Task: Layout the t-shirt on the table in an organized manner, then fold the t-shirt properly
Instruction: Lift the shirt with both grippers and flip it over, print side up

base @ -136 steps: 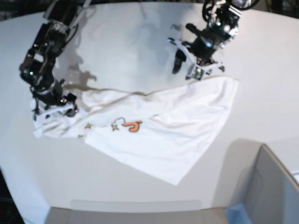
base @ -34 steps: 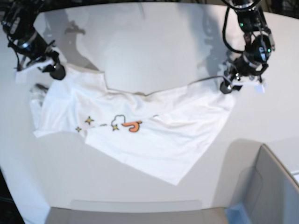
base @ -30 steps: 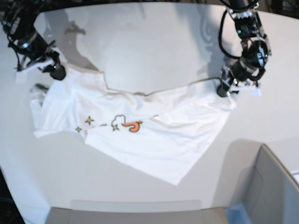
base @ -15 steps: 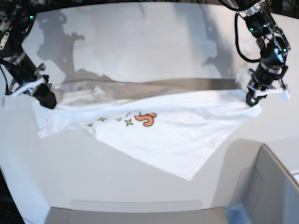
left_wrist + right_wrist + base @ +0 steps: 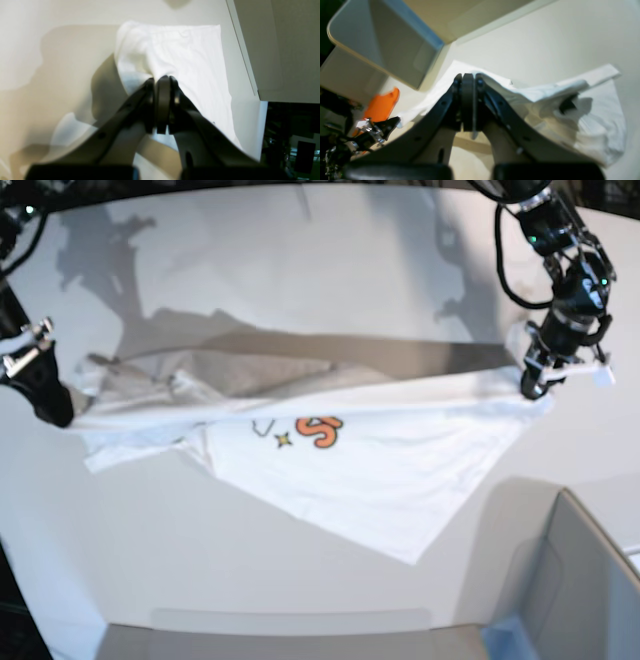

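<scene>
The white t-shirt (image 5: pixel 380 465) hangs stretched between my two grippers above the table (image 5: pixel 300 270), its upper edge pulled taut and its lower part trailing on the tabletop. An orange letter and small stars of the print (image 5: pixel 318 428) show on its front. At the right of the base view my left gripper (image 5: pixel 533 388) is shut on one corner. The left wrist view shows its jaws (image 5: pixel 162 79) pinched on the white cloth (image 5: pixel 185 57). At the left edge my right gripper (image 5: pixel 55 412) is shut on the other end, its jaws (image 5: pixel 468 76) clamped on bunched fabric (image 5: pixel 595 120).
A grey box (image 5: pixel 585 580) stands at the near right corner, close to the shirt's lowest tip, and also appears in the wrist views (image 5: pixel 287 50) (image 5: pixel 382 45). The shirt's shadow falls on the table behind it. Bare tabletop lies in front of the shirt.
The left gripper closed on the shirt's corner. The left gripper moved outward and the right gripper rose, lifting the shirt's top edge and pulling it taut; the print shifted right.
</scene>
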Motion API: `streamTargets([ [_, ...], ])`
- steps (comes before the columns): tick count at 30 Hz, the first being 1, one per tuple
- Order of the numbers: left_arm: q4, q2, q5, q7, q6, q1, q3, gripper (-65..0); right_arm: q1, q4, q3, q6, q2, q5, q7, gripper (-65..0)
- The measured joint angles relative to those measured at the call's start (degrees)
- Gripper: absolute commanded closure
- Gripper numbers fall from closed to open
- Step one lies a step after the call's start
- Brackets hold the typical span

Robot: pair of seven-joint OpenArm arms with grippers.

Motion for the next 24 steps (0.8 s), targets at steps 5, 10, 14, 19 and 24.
streamTargets([
  [5, 0.0, 0.0, 0.1, 0.0, 0.0, 0.0, 0.0, 0.0, -3.7, -0.1, 5.9, 0.6, -4.2, 0.5, -5.1, 0.0],
  [10, 0.0, 0.0, 0.1, 0.0, 0.0, -0.3, 0.3, 0.0, -3.1, -0.1, 1.1, 0.3, -3.1, -0.5, -4.3, 0.0],
  [14, -0.1, 0.7, 0.6, -0.4, 0.3, -0.1, 0.3, 0.0, -0.2, -0.2, -8.0, 0.0, -1.4, -12.1, -4.5, 0.0],
  [19, -4.7, 0.6, 0.6, -0.2, -0.1, -3.1, 0.3, 0.0, 12.1, -1.7, -24.5, -2.7, -1.0, -36.5, -4.1, 0.0],
  [24, -20.2, 0.6, 1.2, -0.4, 0.5, -14.1, 0.3, 0.0, 27.9, -18.3, -38.6, -2.3, -3.2, -51.5, -4.1, 0.0],
])
